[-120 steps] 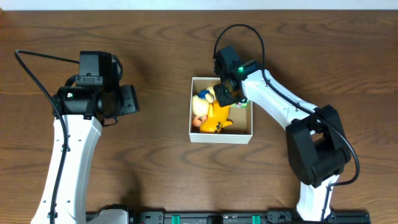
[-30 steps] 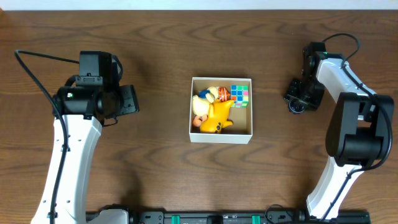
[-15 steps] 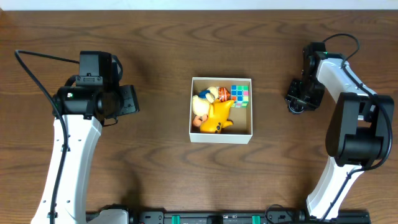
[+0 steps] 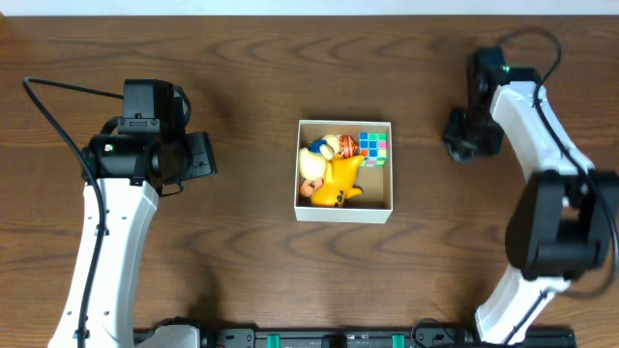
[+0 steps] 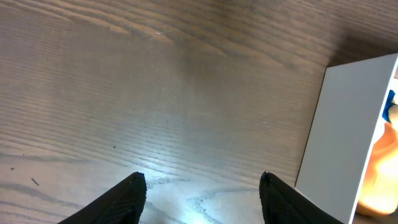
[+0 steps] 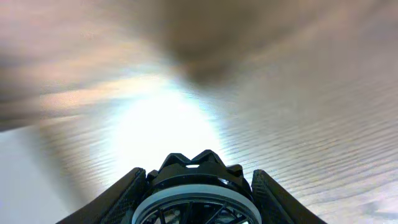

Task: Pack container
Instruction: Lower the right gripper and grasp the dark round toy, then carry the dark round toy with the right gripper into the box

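Observation:
The container (image 4: 343, 214) is a white-walled square box at the table's centre. Inside lie a yellow toy (image 4: 338, 180), a colourful cube (image 4: 373, 146) and other small toys. To its right, my right gripper (image 4: 461, 135) is shut on a black toothed wheel with a grey rim (image 6: 194, 190). The wheel fills the gap between the fingers (image 6: 127, 190) above the wood. My left gripper (image 5: 202, 199) hangs open over bare table, with the container's white wall (image 5: 339, 130) just to its right. Overhead, the left gripper (image 4: 203, 155) sits well left of the box.
Dark wooden table (image 4: 251, 77) all round. The right arm (image 4: 542, 126) runs along the right side and the left arm (image 4: 106, 232) along the left. A pale strip (image 4: 290, 8) marks the far table edge.
Four seconds ago my right gripper was over the container. Within the last second its jaws closed on the wheel, and it has shifted upward with it. The left arm is still.

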You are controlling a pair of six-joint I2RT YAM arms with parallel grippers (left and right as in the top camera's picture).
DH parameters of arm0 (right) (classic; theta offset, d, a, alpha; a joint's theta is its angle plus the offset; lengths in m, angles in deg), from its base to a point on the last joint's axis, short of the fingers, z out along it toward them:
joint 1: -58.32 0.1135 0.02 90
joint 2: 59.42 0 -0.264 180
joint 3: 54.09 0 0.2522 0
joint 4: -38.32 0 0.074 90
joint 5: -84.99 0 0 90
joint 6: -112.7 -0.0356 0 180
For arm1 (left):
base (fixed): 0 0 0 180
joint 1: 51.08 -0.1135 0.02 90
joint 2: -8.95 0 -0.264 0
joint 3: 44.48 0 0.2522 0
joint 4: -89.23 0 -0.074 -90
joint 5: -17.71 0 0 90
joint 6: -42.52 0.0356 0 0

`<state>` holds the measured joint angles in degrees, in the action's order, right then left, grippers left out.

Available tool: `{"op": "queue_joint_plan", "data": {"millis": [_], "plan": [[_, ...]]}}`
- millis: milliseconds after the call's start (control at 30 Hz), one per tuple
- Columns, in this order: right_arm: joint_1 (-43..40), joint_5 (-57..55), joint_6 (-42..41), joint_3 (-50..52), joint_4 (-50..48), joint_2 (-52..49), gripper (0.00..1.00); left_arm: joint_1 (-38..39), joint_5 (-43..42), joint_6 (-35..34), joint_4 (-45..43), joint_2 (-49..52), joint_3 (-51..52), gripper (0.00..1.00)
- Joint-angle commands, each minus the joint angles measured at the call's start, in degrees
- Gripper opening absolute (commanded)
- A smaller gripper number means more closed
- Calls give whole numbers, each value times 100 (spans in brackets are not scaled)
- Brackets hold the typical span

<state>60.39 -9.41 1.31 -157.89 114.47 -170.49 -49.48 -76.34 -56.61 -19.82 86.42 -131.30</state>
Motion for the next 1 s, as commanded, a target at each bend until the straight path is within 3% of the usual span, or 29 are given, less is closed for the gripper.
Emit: {"op": "queue_joint_plan", "data": {"millis": [0,167,467,967], "plan": [[566,-90,131,-323,85,870,29,-9,70,52,26,0,-105,61],[1355,37,133,-323,411,1235,30,-9,70,52,22,0,-105,61],[2476,35,131,-168,564,922,31,-9,70,52,28,0,-105,61],[2736,35,138,-162,461,-197,31,-9,70,52,87,0,-105,61]]}}
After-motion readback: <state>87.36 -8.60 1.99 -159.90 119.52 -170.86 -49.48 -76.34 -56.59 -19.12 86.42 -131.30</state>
